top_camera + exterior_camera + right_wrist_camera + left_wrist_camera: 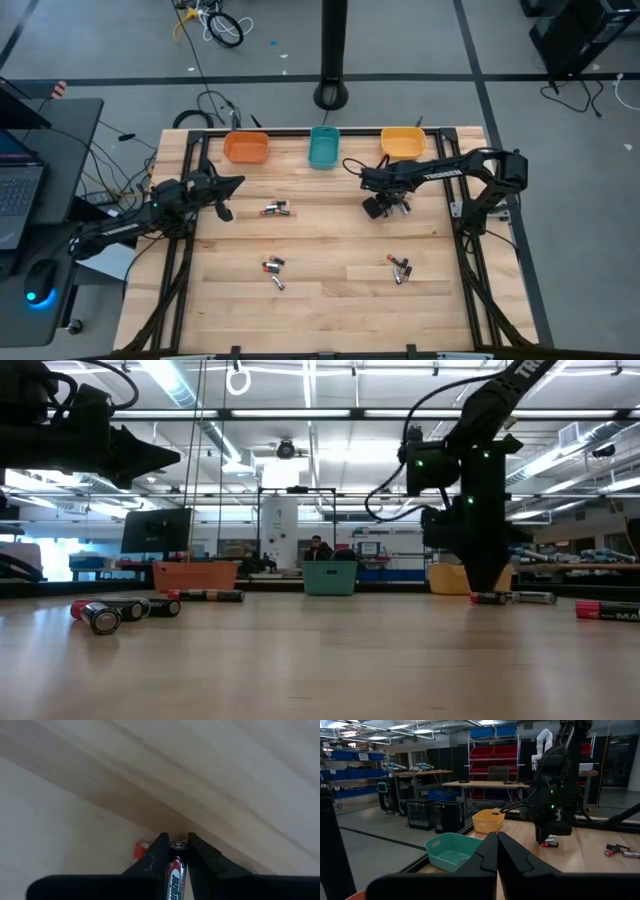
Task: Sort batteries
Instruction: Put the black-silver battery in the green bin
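Battery (176, 870) pinched between right gripper (175, 851) fingers, down at the table (225, 780).
Small, rigid, smooth cell judged light, roll-prone; best held across its barrel. Left gripper (497, 851) pressed together, idle.

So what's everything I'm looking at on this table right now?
Orange bin: one, orange, far edge, left.
Teal bin: one, teal, far edge, middle.
Yellow bin: one, yellow, far edge, right.
Batteries: small clusters, silver, black and red; one mid-left, one near-left, one near-right, some under the right gripper; exact count unclear.
Battery in grip: one, silver and black with red.
Table: one, pale wood.
Left gripper: shut, raised over the left side.
Right gripper: down at the table, fingers around that battery.
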Robot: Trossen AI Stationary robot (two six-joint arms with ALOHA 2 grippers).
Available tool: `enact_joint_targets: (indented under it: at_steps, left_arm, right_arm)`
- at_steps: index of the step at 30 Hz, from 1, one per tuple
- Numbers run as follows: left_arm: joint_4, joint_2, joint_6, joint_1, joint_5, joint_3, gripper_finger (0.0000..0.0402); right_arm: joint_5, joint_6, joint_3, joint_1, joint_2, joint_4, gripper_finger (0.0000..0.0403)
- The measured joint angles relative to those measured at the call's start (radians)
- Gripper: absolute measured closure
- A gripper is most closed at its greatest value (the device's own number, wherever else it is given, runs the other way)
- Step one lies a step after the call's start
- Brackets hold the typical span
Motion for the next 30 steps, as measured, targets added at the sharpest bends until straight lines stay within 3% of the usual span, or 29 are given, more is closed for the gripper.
enact_joint_targets:
  at_steps: [14,20,30]
  left_arm:
    - [0.000,0.000,0.000,0.000,0.000,0.000,0.0391]
    - [0.090,-0.001,0.000,0.000,0.000,0.000,0.0391]
    - [0.131,0.000,0.000,0.000,0.000,0.000,0.0391]
  right_arm:
    - [0.031,-0.188,0.281,0.040,-0.004,-0.032,0.0349]
    - [-0.007,-0.327,0.351,0.021,-0.004,0.146,0.0349]
    - [-0.044,-0.457,0.417,-0.112,0.024,0.359,0.0349]
